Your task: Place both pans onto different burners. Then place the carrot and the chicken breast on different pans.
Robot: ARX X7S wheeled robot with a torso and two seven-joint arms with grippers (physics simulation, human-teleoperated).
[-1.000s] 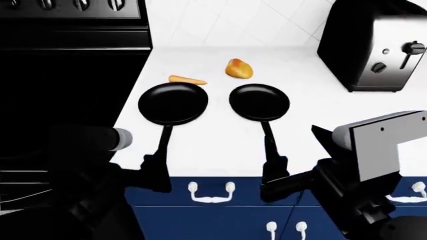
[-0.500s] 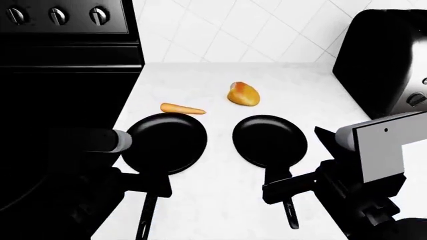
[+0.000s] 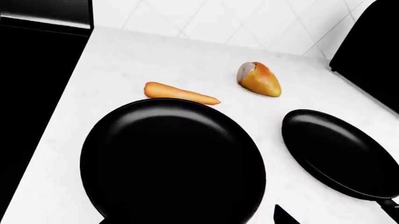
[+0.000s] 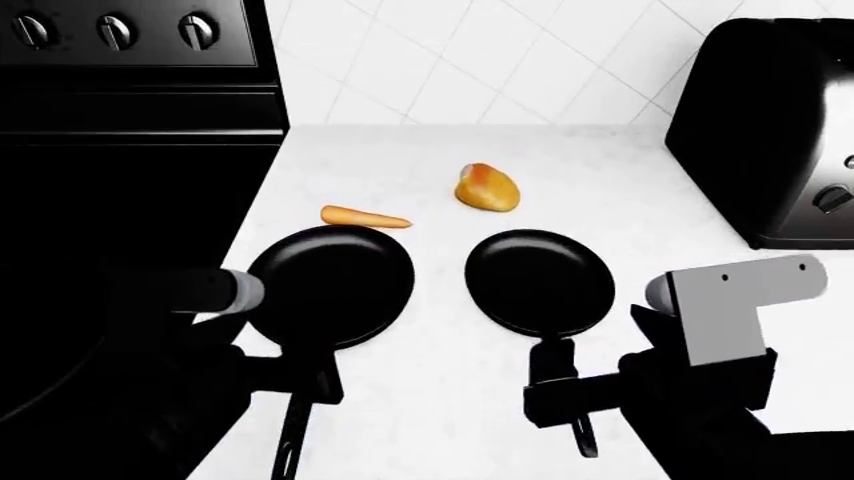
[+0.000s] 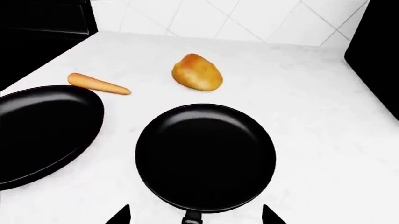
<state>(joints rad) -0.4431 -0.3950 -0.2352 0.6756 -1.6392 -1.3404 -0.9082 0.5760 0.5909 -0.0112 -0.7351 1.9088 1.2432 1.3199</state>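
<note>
Two black pans lie side by side on the white counter, the left pan (image 4: 331, 285) (image 3: 174, 163) and the right pan (image 4: 541, 282) (image 5: 206, 156). Beyond the left pan lies the orange carrot (image 4: 364, 217) (image 3: 179, 93). The golden chicken breast (image 4: 486, 188) (image 5: 197, 72) sits farther back between the pans. My left gripper (image 4: 310, 378) (image 3: 193, 219) hovers open over the left pan's near rim and handle root. My right gripper (image 4: 554, 390) (image 5: 194, 217) is open, its fingertips (image 5: 118, 217) straddling the right pan's handle (image 5: 192, 218). The burners do not show on the dark cooktop (image 4: 120, 200).
The black stove with its knob panel (image 4: 114, 30) borders the counter on the left. A black toaster (image 4: 781, 130) stands at the back right. White tiled wall (image 4: 467, 50) closes the back. The counter's stove-side edge (image 4: 260, 220) runs close to the left pan.
The head view shifted a second ago, so pans and food now sit lower in it. In the last half second my right arm came down slightly toward the handle. Pans and food have not moved.
</note>
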